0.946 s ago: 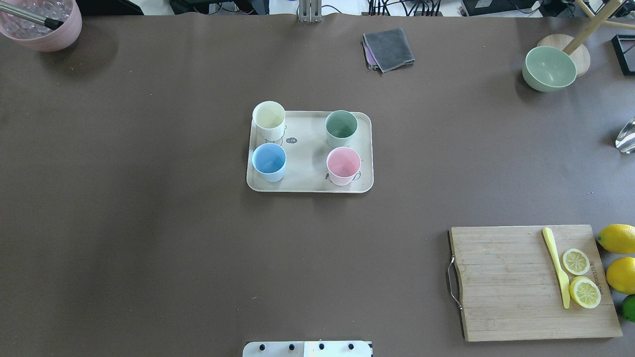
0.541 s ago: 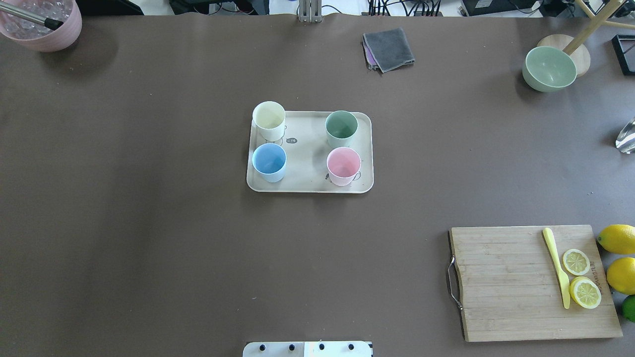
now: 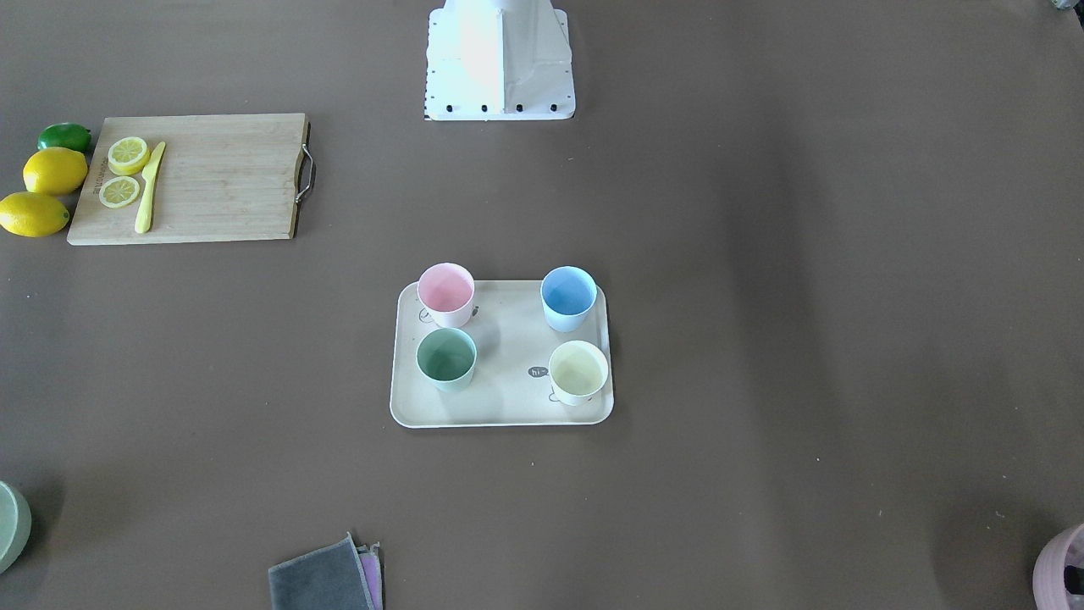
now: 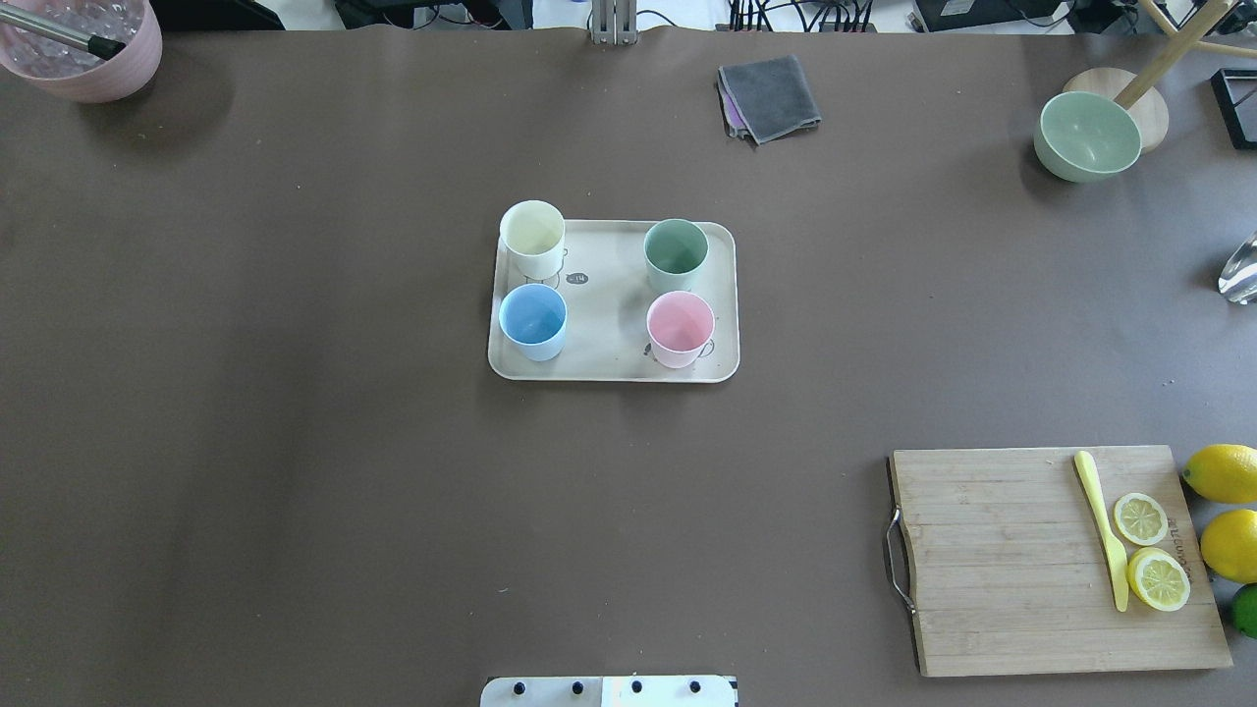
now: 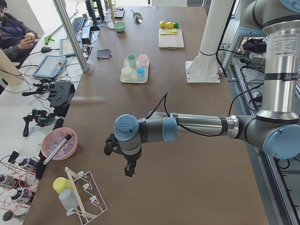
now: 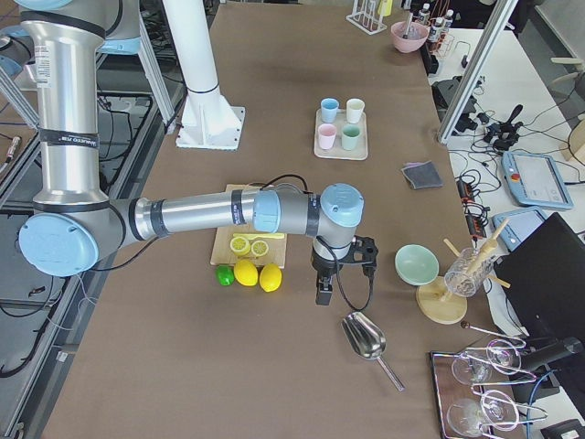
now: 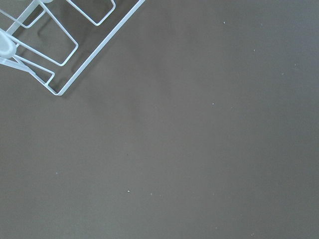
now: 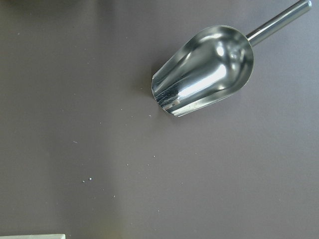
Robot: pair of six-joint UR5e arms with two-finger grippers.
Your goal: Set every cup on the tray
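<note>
Tray (image 4: pixel 609 314) lies mid-table, slightly toward the far edge. Four cups stand upright on it, one per corner: cream cup (image 4: pixel 532 236) and green cup (image 4: pixel 676 250) far side, blue cup (image 4: pixel 532 319) and pink cup (image 4: pixel 680 326) near side. Left end effector (image 5: pixel 127 171) hangs over the table's left end, near a wire rack (image 5: pixel 84 199). Right end effector (image 6: pixel 324 294) hangs over the right end, near a metal scoop (image 8: pixel 204 69). Opening of either: cannot tell.

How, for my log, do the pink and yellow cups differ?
Colour: the pink cup is pastel pink, the yellow cup pale cream-yellow. Place, from the robot: the pink cup stands in the tray's near right corner, the yellow cup in its far left. Both stand upright, empty, alike in shape.
</note>
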